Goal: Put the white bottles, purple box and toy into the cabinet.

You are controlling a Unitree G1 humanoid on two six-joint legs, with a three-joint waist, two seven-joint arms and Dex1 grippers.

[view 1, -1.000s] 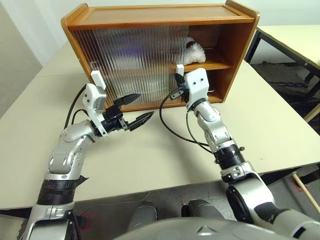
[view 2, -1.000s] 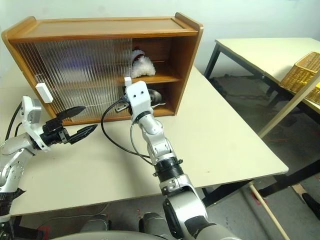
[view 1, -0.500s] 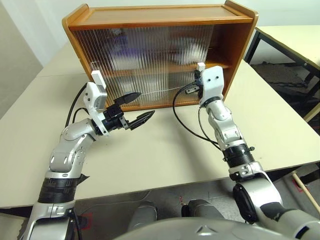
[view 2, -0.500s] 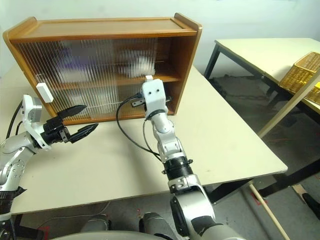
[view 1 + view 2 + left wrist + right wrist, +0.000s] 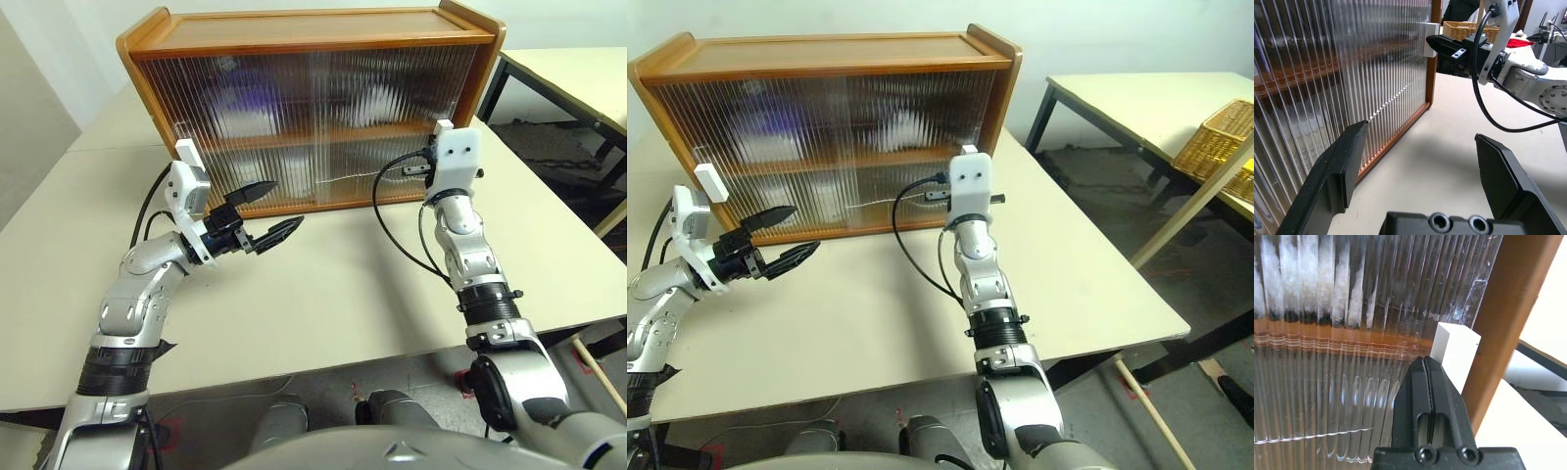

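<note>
Now, cabinet (image 5: 294,108) handle (image 5: 1454,355) touching closed right end effector (image 5: 1426,369).

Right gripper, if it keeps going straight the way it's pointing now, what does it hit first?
Most likely the white handle on the cabinet's ribbed sliding door. The shut right gripper points at the handle's lower part, beside the wooden end post. Whether they already touch is hard to tell.

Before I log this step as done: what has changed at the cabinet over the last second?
The right gripper, shut, pushed the white handle of the sliding door toward the cabinet's right end, closing the gap that showed the toy on the upper shelf. The toy is now a white blur behind the ribbed panel. The left gripper stayed open and still.
</note>
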